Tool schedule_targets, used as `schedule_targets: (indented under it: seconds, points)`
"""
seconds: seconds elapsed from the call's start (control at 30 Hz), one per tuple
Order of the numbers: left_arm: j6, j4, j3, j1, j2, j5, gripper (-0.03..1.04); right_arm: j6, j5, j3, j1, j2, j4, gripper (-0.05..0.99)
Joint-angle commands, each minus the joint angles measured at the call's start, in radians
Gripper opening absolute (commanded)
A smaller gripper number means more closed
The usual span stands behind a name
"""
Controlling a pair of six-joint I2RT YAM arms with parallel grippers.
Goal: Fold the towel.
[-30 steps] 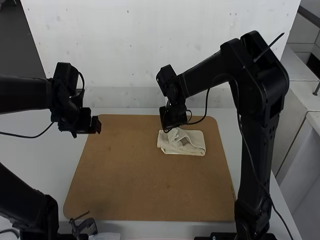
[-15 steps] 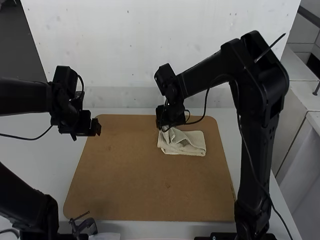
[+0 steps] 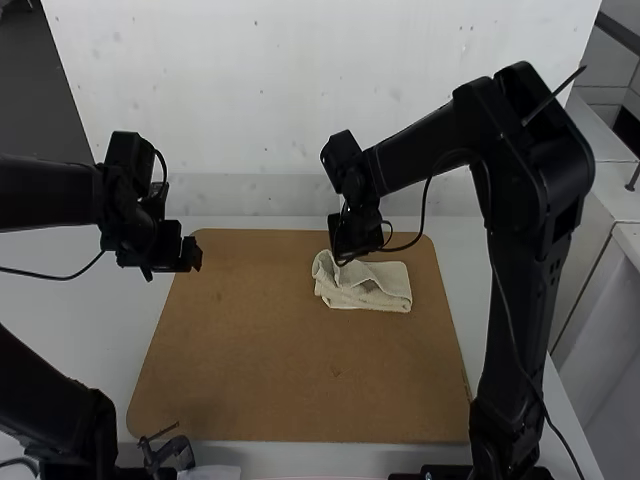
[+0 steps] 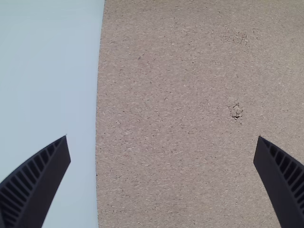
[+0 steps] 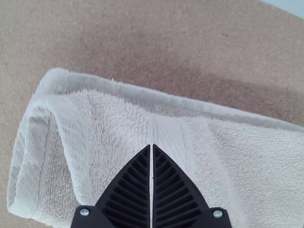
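My left gripper [image 3: 196, 256] hangs over the left edge of the brown board; in the left wrist view the gripper [image 4: 162, 137] is open, with bare board and table below it. My right gripper [image 3: 345, 260] is at the back edge of the towel [image 3: 375, 290]. The cream towel lies as a folded, layered strip on the board's back right part, its left end rumpled and curled up. In the right wrist view, the right gripper [image 5: 151, 146] is shut above the towel [image 5: 256, 161], no cloth seen between its fingers.
The brown board [image 3: 290, 370] lies on a white table [image 3: 90, 310], with a white wall [image 3: 300, 120] behind it. A small dark device [image 3: 172, 455] sits by the board's front left edge. The right arm's links rise along the board's right side.
My right gripper shifted slightly left, then back right. The towel's left end, earlier raised toward it, has dropped into a loose curl. The left arm has hardly moved.
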Motion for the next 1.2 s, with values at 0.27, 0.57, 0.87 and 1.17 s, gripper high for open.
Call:
schedule_targets:
  seconds: [0.27,0.57,0.87,1.17]
  points:
    - [0.006,0.008,-0.014,-0.003,-0.006,0.011,1.01,0.034,0.009,0.077,0.141,0.095,0.013,0.02]
    - [0.01,0.017,-0.018,0.003,-0.003,0.011,1.01,0.042,0.02,0.104,0.153,0.131,0.025,0.02]
    - [0.006,0.032,-0.019,-0.009,-0.006,0.011,1.01,0.023,0.014,0.078,0.063,-0.034,0.024,0.5]
    - [-0.001,0.032,-0.008,-0.055,-0.136,0.01,1.01,-0.047,-0.058,-0.074,-0.186,-0.273,0.077,0.9]
